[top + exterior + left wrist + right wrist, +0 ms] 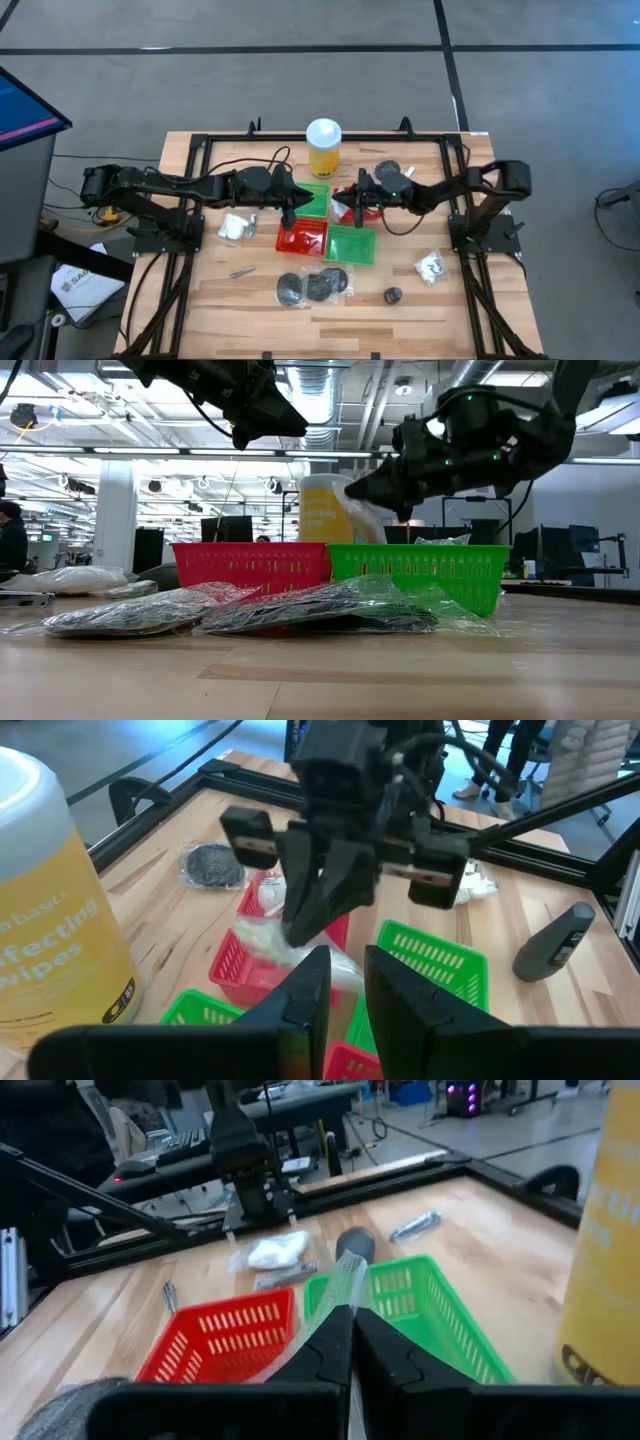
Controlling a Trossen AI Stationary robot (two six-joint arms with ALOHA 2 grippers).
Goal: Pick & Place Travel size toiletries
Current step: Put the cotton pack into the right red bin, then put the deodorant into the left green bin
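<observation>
1. Two grippers above the four-basket cluster mid-counter: left gripper (pixel 291 207) at the cluster's 10 o'clock, right gripper (pixel 347 205) at its 1 o'clock, tips near each other.
2. Right fingers (pixel 325 1355) pressed shut on a clear packet (pixel 343 1283), pinched by one edge, the rest dangling free over the baskets.
3. Left fingers (pixel 300 995) parted by only a narrow gap, nothing plainly between them.
4. Judged step: carry and drop of the hanging packet. Stay above the red basket (pixel 300 240) at the cluster's 1 o'clock, already under the packet, while lowering.
5. Lower until the packet's loose end sits inside the mesh walls, then release; dropped from height, crinkly film probably drifts or catches on a rim.
6. Keep clear of the left gripper and of the yellow bottle (pixel 323 147) at 12 o'clock.
7. Remaining on the pale wooden counter (pixel 470 310): bagged black discs (pixel 308 287) at 6 o'clock, a white packet (pixel 237 227) at 9 o'clock, another white packet (pixel 432 267) at 4 o'clock, a silvery piece (pixel 241 271) at 8 o'clock.
8. Beyond: grey floor, a black frame round the counter, a ceiling with ducts and lights, a person (pixel 12 540) far off at 9 o'clock in the low view.
</observation>
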